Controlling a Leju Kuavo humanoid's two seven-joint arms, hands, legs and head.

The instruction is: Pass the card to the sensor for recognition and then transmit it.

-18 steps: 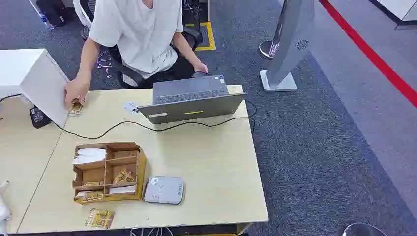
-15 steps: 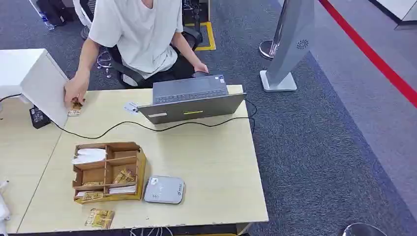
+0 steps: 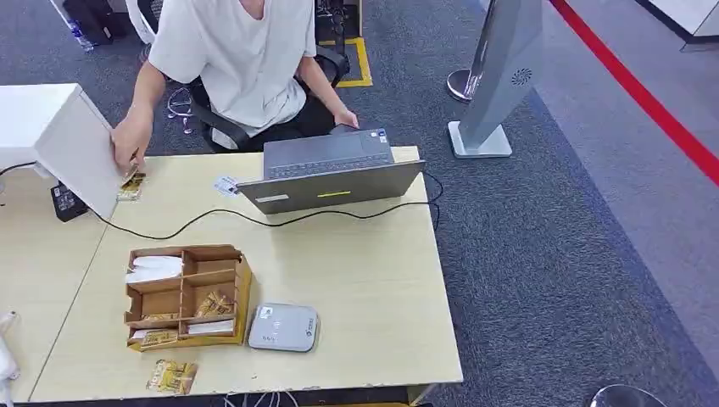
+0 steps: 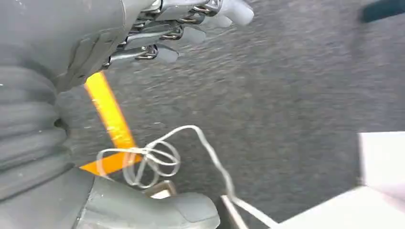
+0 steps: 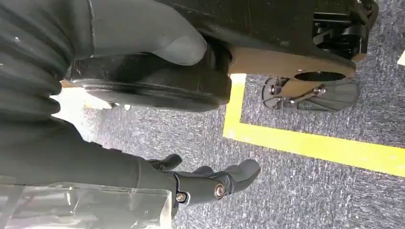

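The grey-white card sensor (image 3: 282,327) lies flat near the table's front edge, right of a wooden organizer (image 3: 241,284). The organizer holds white cards (image 3: 154,268) and brown patterned cards (image 3: 213,304) in its compartments. One more brown card (image 3: 172,376) lies loose at the front edge, and a small white card (image 3: 225,185) sits by the laptop. My left hand (image 4: 181,33) hangs over the carpet with thumb and fingers apart, holding nothing. My right hand (image 5: 210,183) also hangs above the floor, holding nothing.
A person in a white shirt sits behind the table, one hand (image 3: 131,144) just above a brown card (image 3: 130,186) at the far left. An open laptop (image 3: 331,174) and a black cable (image 3: 220,216) cross the back. A white box (image 3: 59,136) stands far left.
The person's hand has lifted off the brown card at the far left of the table and drawn back a little. My left hand has risen, moved sideways and turned; my right hand has not moved.
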